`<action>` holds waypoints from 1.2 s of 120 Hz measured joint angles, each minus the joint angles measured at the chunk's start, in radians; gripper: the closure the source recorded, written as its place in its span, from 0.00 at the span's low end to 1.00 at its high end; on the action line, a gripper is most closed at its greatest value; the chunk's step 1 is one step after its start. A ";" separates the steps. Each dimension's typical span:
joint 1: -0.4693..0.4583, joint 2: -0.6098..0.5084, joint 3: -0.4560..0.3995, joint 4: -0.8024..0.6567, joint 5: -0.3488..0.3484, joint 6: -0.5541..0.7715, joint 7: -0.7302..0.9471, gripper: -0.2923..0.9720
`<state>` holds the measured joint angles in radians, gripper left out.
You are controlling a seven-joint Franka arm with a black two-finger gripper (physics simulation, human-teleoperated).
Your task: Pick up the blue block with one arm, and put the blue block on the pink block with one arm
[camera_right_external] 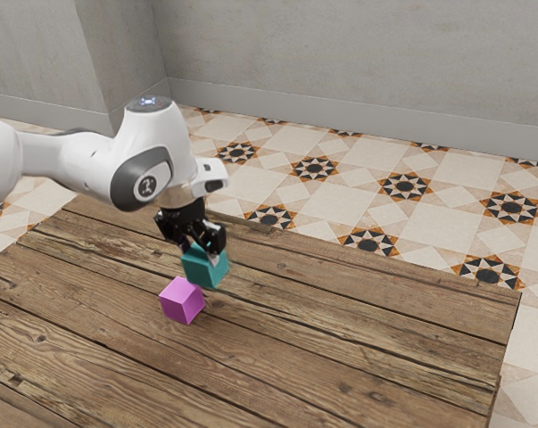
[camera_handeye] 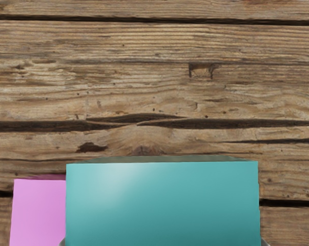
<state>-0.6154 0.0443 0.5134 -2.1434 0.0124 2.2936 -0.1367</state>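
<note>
Spanning most of the exterior view, the plank worktop (camera_right_external: 358,348) carries everything. The white arm (camera_right_external: 72,165) comes in from the exterior view's left with its forearm roughly level and its wrist bent, so the hand (camera_right_external: 203,252) points down at the boards. A round emblem (camera_right_external: 146,186) on the arm is too small to read. The hand's black fingers grip the upper sides of the blue block (camera_right_external: 205,268), teal in tint, holding it above the worktop. The pink block (camera_right_external: 181,300) rests on the boards just below it, toward the exterior view's left. In the wrist view the blue block (camera_handeye: 162,202) overlaps one edge of the pink block (camera_handeye: 36,212).
</note>
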 joint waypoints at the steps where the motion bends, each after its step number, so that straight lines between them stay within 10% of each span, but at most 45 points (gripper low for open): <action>1: 0.001 0.000 0.001 0.000 0.001 0.000 0.001 0.55; 144: 0.106 -0.045 0.065 -0.051 0.063 -0.018 0.118 0.56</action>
<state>-0.5092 -0.0002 0.5781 -2.1940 0.0751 2.2760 -0.0191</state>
